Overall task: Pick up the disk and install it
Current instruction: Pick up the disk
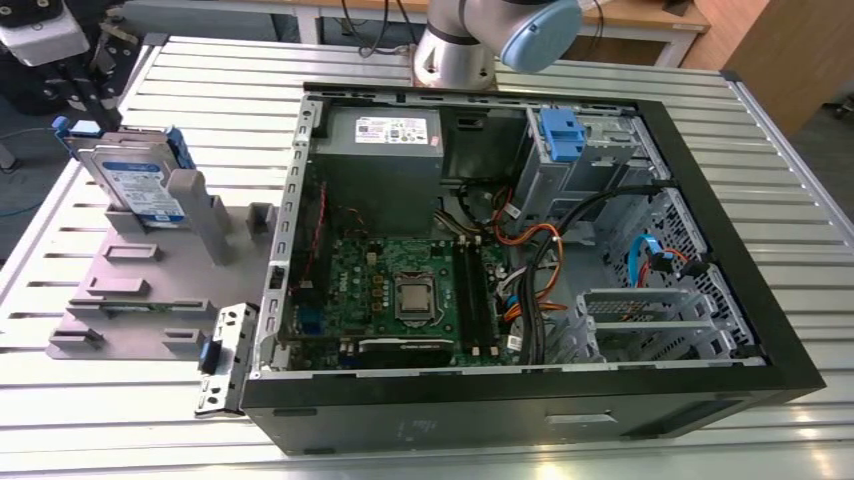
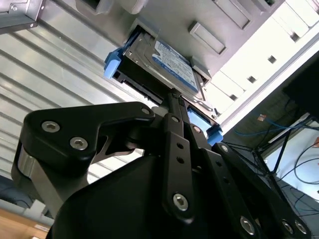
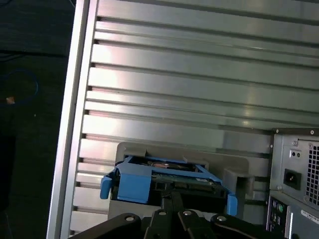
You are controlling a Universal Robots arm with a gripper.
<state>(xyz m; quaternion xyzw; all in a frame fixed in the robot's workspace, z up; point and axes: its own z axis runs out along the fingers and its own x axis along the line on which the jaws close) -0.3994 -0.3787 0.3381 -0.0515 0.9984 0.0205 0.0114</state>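
Observation:
The disk (image 1: 140,185) stands on edge in a grey holder (image 1: 147,290) at the exterior view's left, silver with a blue-and-white label and blue side rails. My gripper (image 1: 80,100) hangs just over its upper far corner, beside the blue rail. In both wrist views the black fingers run together to one narrow tip, and that tip ends at the disk's connector edge. The second wrist view has the gripper (image 2: 173,94) under the labelled disk (image 2: 172,62). In the first wrist view the gripper (image 3: 172,194) meets the disk (image 3: 164,174) between its blue rails. Nothing sits between the fingers.
An open black computer case (image 1: 534,400) lies on the slatted metal table (image 1: 747,130), to the right of the holder in the exterior view. Inside are a grey power supply (image 1: 380,135), a green motherboard (image 1: 400,285), cables, and a blue-latched drive cage (image 1: 561,135). The arm's base (image 1: 461,50) stands behind the case.

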